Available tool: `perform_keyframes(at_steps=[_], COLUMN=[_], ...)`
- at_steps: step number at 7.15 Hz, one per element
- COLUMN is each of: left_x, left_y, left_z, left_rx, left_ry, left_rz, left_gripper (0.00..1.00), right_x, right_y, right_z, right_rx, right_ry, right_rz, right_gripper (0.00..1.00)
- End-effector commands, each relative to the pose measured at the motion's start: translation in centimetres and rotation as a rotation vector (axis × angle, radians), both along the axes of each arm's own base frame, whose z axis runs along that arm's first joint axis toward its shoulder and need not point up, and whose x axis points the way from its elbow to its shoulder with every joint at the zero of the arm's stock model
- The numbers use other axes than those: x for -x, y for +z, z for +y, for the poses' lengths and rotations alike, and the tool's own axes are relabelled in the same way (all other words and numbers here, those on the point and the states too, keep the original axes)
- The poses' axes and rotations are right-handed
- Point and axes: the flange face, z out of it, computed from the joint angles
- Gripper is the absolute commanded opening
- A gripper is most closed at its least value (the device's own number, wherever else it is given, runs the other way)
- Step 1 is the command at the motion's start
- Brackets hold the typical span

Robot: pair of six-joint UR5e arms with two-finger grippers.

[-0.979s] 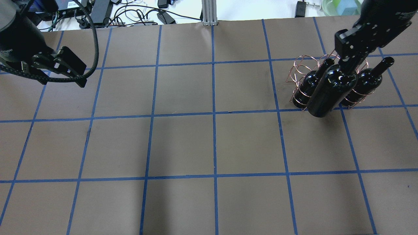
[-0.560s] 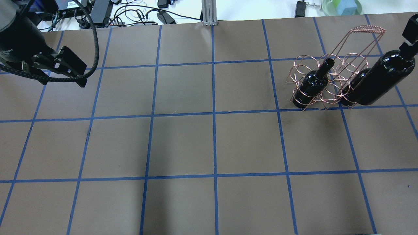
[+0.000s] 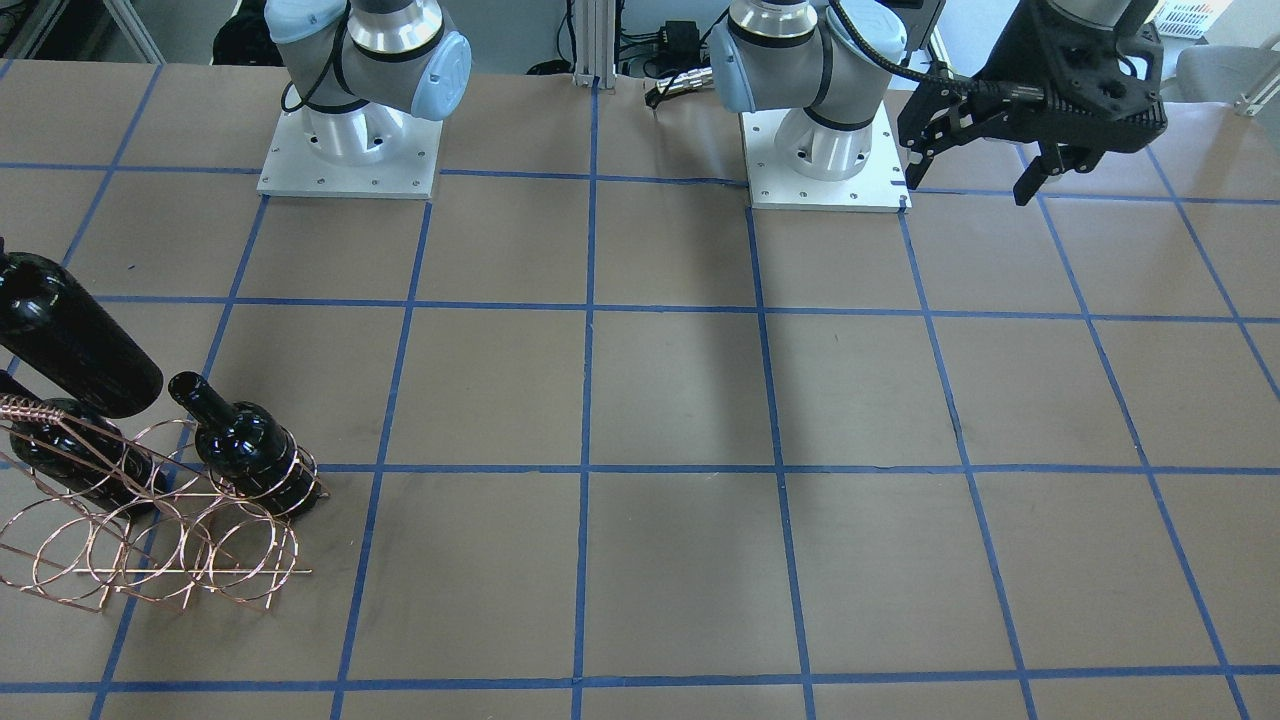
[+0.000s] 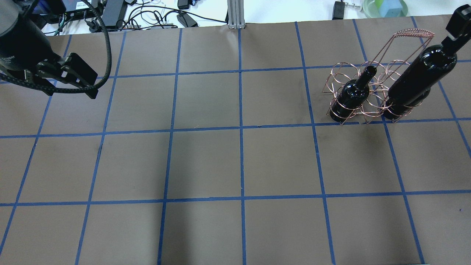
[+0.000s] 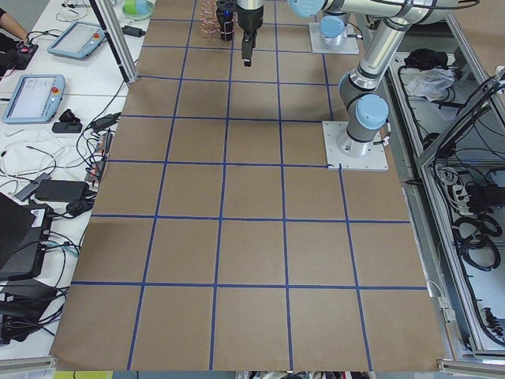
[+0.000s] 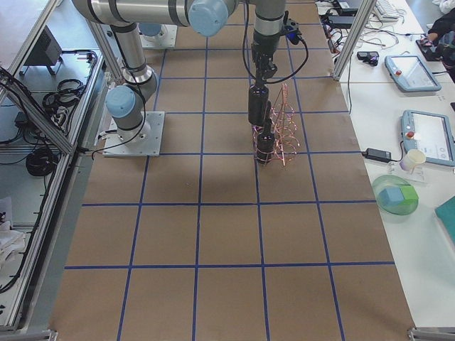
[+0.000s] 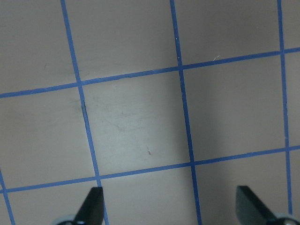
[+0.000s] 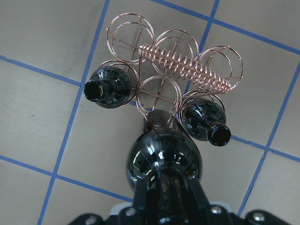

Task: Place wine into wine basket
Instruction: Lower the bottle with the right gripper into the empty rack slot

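Observation:
My right gripper [image 8: 168, 199] is shut on the neck of a dark wine bottle [image 4: 421, 75] and holds it base-down in the air above the copper wire basket [image 4: 369, 106]. In the right wrist view the held bottle [image 8: 164, 152] hangs just before an empty loop [image 8: 159, 93], between two bottles standing in the basket, a left one [image 8: 110, 86] and a right one [image 8: 206, 119]. In the overhead view the held bottle hides most of the right standing bottle [image 4: 395, 110]. My left gripper [image 4: 82, 79] is open and empty far off at the table's left.
The basket's twisted handle [image 4: 414, 34] rises behind the held bottle. The basket's back loops [image 8: 176, 47] hold nothing. Cables and power bricks [image 4: 147, 14] lie beyond the table's far edge. The left wrist view shows only brown paper with blue tape lines [image 7: 180, 93].
The right arm swung the held bottle from in front of the basket's middle out to the right, then back a little. The bottle now hangs steeper over the basket's right part. The left arm is still.

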Motion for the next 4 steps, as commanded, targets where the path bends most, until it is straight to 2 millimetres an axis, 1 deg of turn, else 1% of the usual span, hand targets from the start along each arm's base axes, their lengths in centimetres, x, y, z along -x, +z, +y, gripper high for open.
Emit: perform_keyframes(at_steps=[1, 2, 3, 4], left_x=[0.0, 0.0, 0.0, 0.0], left_y=[-0.1, -0.1, -0.1, -0.1], left_z=[0.1, 0.1, 0.1, 0.1], left_rx=[-0.002, -0.002, -0.002, -0.002], left_ry=[0.0, 0.0, 0.0, 0.0], left_rz=[0.0, 0.0, 0.0, 0.0], left_gripper=[1.0, 1.0, 1.0, 1.0], right_x=[0.3, 0.3, -0.7, -2.1], right_y=[-1.4, -1.9, -2.2, -2.5], right_z=[-1.0, -1.3, -1.8, -2.4], right_rx=[-0.015, -0.024, -0.025, -0.017], right_ry=[0.006, 0.009, 0.015, 0.024], right_rz=[0.005, 0.002, 0.001, 0.005], right_gripper=[0.0, 0.0, 0.0, 0.0])
